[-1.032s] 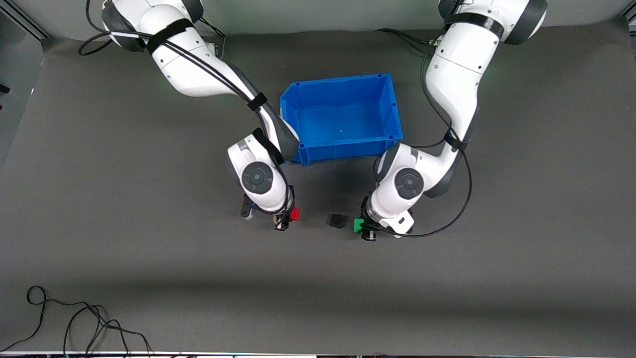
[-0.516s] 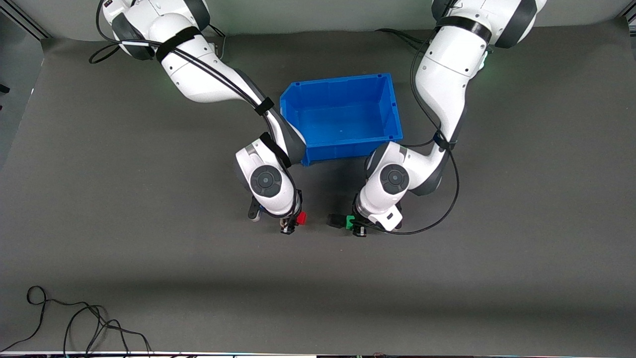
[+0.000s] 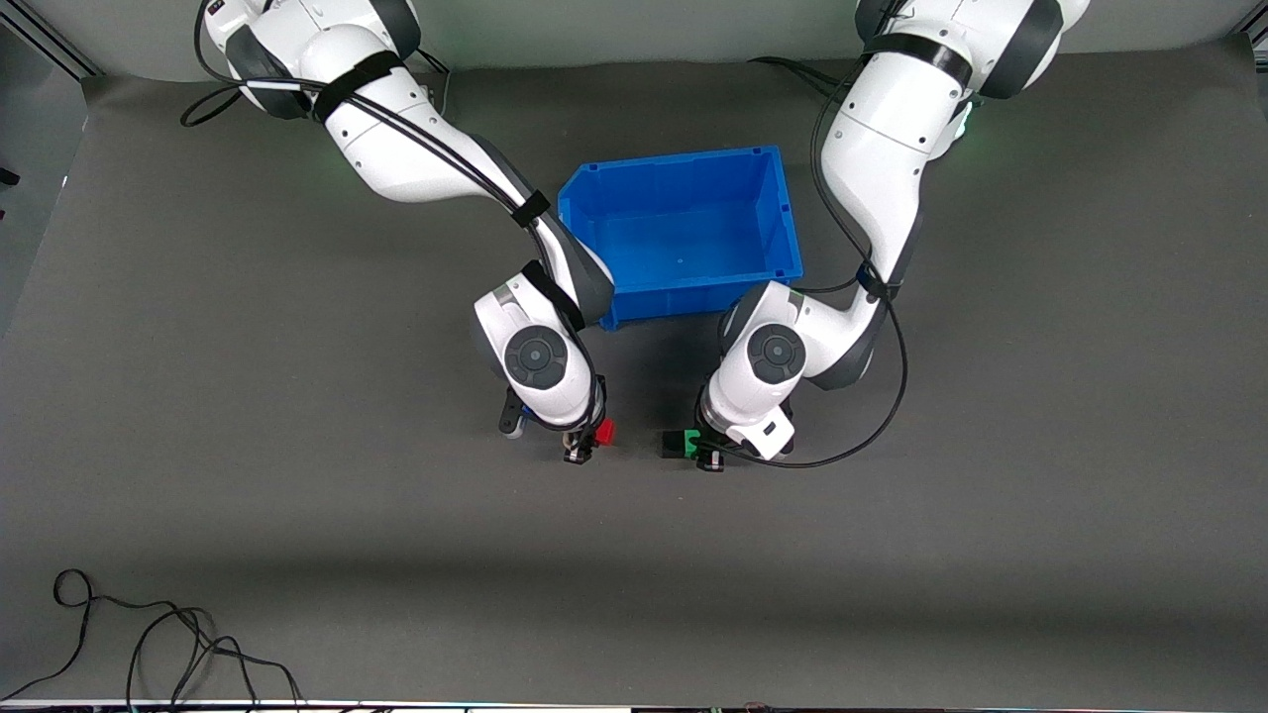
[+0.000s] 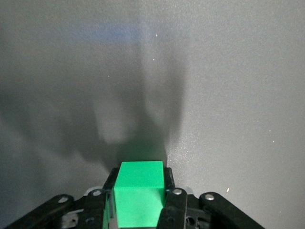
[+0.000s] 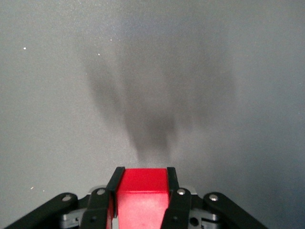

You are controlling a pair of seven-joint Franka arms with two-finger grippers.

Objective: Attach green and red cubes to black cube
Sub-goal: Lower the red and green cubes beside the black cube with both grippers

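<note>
The left gripper, just below the middle of the front view, has its fingers closed on the green cube; the left wrist view shows that cube clamped between two dark fingers at the bottom center of the frame, above bare gray counter. In the front view the green cube sits pressed against the black cube, which rests on the counter on the side toward the right arm's end. The right gripper, slightly toward the frame's left of center, has its fingers shut on the red cube; the right wrist view shows the red cube squeezed between the fingers at the bottom center, with a soft shadow on the counter above it in the frame. A clear gap of counter separates the red cube from the black cube.

Both arms descend from the top corners of the front view, bend at the elbow beside the blue bin at upper center, and point their wrists down toward the counter just below the bin in the frame. A loose black cable lies coiled at the lower left corner of the frame.
</note>
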